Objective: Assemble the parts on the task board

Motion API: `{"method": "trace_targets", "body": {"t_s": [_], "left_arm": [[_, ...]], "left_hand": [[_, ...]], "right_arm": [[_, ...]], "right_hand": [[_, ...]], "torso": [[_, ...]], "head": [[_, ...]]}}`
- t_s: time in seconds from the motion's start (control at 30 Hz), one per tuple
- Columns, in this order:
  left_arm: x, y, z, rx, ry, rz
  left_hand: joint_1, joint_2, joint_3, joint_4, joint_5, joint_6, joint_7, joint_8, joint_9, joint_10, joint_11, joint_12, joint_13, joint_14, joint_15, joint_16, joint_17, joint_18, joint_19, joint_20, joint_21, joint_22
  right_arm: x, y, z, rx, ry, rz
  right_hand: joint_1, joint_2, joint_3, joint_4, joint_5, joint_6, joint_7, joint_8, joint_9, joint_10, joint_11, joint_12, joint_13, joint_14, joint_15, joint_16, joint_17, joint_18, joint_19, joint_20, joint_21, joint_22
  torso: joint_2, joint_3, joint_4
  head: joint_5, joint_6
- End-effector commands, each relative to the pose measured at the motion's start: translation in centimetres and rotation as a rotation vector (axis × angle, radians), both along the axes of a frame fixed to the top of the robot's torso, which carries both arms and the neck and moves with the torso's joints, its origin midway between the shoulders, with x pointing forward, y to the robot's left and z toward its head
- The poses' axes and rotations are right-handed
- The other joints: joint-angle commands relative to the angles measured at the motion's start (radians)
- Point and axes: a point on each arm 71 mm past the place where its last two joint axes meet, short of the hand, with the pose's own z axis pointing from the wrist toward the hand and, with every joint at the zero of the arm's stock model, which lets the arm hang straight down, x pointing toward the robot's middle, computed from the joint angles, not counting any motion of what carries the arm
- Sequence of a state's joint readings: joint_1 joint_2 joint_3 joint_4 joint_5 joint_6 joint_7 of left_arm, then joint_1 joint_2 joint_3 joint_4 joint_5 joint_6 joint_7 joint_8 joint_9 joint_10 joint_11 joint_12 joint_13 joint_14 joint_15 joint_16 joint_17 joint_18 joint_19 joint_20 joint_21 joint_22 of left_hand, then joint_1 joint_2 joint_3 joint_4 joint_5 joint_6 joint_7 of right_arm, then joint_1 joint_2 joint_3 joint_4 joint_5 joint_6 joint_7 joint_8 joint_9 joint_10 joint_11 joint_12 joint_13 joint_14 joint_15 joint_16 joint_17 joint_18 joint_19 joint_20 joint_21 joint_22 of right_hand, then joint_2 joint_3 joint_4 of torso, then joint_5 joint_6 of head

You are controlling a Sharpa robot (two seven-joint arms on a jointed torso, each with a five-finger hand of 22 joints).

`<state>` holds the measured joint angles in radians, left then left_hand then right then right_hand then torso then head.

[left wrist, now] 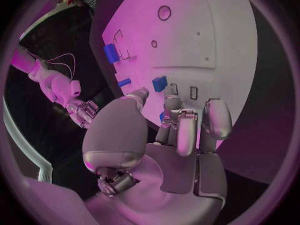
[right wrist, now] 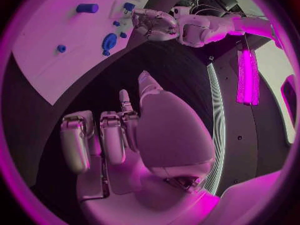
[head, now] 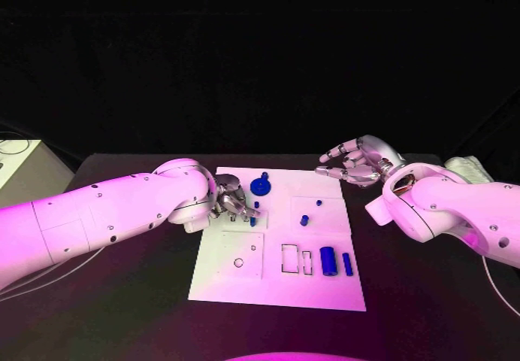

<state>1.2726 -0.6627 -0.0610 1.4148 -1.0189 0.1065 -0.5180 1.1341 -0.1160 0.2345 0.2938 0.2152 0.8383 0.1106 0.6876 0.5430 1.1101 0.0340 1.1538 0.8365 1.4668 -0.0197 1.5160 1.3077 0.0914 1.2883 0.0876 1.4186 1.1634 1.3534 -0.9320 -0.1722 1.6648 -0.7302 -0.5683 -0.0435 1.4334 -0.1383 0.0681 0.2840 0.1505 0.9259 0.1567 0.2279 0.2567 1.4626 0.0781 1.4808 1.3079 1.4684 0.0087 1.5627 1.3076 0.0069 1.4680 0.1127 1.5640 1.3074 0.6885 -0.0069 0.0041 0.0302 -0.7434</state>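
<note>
Task board nearest, blue cylinder and bar loose well right of left hand, whose fingers curl over small blue part, grip uncertain; round blue part just beyond; right hand farther, curled, holding nothing; risk: misaligned part jams.

Magenta light washes whole scene; background black; wrist views bend strongly at edges, slightly soft.
</note>
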Motion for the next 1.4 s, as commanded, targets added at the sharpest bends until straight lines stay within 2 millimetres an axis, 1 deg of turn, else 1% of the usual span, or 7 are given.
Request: {"method": "trace_targets", "body": {"t_s": [0.03,0.17,0.23,0.33,0.9,1.1,1.4], "left_arm": [[0.0,-0.4,-0.1,0.019,0.016,-0.029],[0.1,-0.6,-0.1,0.021,0.017,-0.029],[0.1,-0.6,-0.2,0.022,0.018,-0.028],[0.2,-0.6,-0.2,0.023,0.019,-0.026],[0.7,-0.7,-0.6,0.035,0.04,-0.028],[0.8,-0.7,-0.8,0.036,0.049,-0.027],[0.7,-1.0,-1.1,0.042,0.065,-0.038]], "left_hand": [[-0.009,0.001,-0.007,0.001,-0.002,-0.001,-0.009,0.005,0.001,0.004,-0.001,0.005,-0.002,0.059,-0.005,0.004,0.159,-0.008,0.005,-0.002,0.005,0.001],[-0.009,0.001,-0.007,0.001,-0.002,-0.001,-0.009,0.006,0.002,0.004,-0.001,0.006,-0.001,0.06,-0.005,0.005,0.161,-0.008,0.007,-0.002,0.006,0.003],[-0.009,0.002,-0.007,0.001,-0.002,-0.001,-0.009,0.006,0.002,0.005,-0.001,0.006,0.001,0.06,-0.005,0.005,0.161,-0.008,0.007,-0.002,0.006,0.003],[-0.009,0.002,-0.007,0.001,-0.002,-0.001,-0.009,0.006,0.002,0.005,-0.001,0.006,0.001,0.06,-0.005,0.005,0.161,-0.008,0.007,-0.002,0.006,0.003],[-0.001,0.006,-0.005,0.0,-0.001,-0.002,-0.011,0.012,0.009,0.013,-0.003,0.016,0.017,0.063,-0.006,0.009,0.169,-0.01,0.01,-0.002,0.009,0.01],[0.002,0.008,-0.005,-0.001,-0.001,0.0,-0.012,0.015,0.013,0.016,-0.004,0.02,0.021,0.064,-0.007,0.01,0.171,-0.01,0.011,-0.002,0.01,0.012],[0.015,0.02,0.002,-0.001,0.0,-0.002,-0.015,0.022,0.023,0.018,-0.007,0.024,0.027,0.064,-0.009,0.011,0.172,-0.01,0.012,-0.003,0.011,0.015]], "right_arm": [[-0.1,0.3,0.0,-0.002,-0.002,0.029],[0.0,0.4,0.0,0.0,0.0,0.032],[0.0,0.4,-0.1,0.0,0.0,0.033],[0.0,0.4,-0.1,0.0,0.001,0.034],[0.0,0.6,-0.1,0.0,0.002,0.037],[0.1,0.5,-0.1,-0.003,0.001,0.036],[0.1,0.6,-0.1,-0.003,0.001,0.037]], "right_hand": [[-0.009,-0.001,0.0,0.002,0.003,-0.002,0.0,0.004,0.001,0.015,-0.003,-0.006,0.174,0.094,-0.007,-0.006,0.234,-0.004,0.098,-0.007,-0.002,0.258],[-0.009,-0.001,0.0,0.002,0.003,-0.002,0.0,0.004,0.001,0.015,-0.003,-0.006,0.175,0.094,-0.007,-0.006,0.234,-0.005,0.098,-0.007,-0.002,0.258],[-0.009,-0.001,0.0,0.002,0.003,-0.002,0.0,0.004,0.001,0.015,-0.003,-0.006,0.175,0.094,-0.007,-0.006,0.234,-0.005,0.098,-0.007,-0.002,0.258],[-0.009,-0.001,0.0,0.002,0.003,-0.002,0.0,0.005,0.001,0.014,-0.003,-0.007,0.174,0.094,-0.007,-0.007,0.234,-0.004,0.098,-0.007,-0.002,0.258],[-0.01,0.0,0.0,0.002,0.004,-0.003,0.0,0.005,0.001,0.014,-0.003,-0.007,0.174,0.094,-0.007,-0.007,0.233,-0.004,0.098,-0.007,-0.002,0.258],[-0.011,0.0,0.0,0.003,0.004,-0.003,0.0,0.005,0.001,0.014,-0.003,-0.007,0.173,0.094,-0.007,-0.007,0.233,-0.004,0.098,-0.007,-0.004,0.257],[-0.011,0.0,0.0,0.003,0.004,-0.003,0.0,0.005,0.001,0.014,-0.003,-0.007,0.173,0.094,-0.007,-0.007,0.233,-0.004,0.098,-0.007,-0.004,0.257]], "torso": [[0.0,0.0002,-0.0008],[-0.001,-0.0005,-0.0005],[-0.002,0.0002,0.0003],[-0.001,0.0003,0.0021],[-0.001,0.0014,0.0004],[0.0,0.001,-0.0008],[0.0,0.0012,0.0005]], "head": [[-0.004,0.001],[-0.004,0.002],[-0.004,-0.002],[-0.004,-0.003],[-0.004,-0.006],[-0.004,-0.007],[-0.005,-0.012]]}}
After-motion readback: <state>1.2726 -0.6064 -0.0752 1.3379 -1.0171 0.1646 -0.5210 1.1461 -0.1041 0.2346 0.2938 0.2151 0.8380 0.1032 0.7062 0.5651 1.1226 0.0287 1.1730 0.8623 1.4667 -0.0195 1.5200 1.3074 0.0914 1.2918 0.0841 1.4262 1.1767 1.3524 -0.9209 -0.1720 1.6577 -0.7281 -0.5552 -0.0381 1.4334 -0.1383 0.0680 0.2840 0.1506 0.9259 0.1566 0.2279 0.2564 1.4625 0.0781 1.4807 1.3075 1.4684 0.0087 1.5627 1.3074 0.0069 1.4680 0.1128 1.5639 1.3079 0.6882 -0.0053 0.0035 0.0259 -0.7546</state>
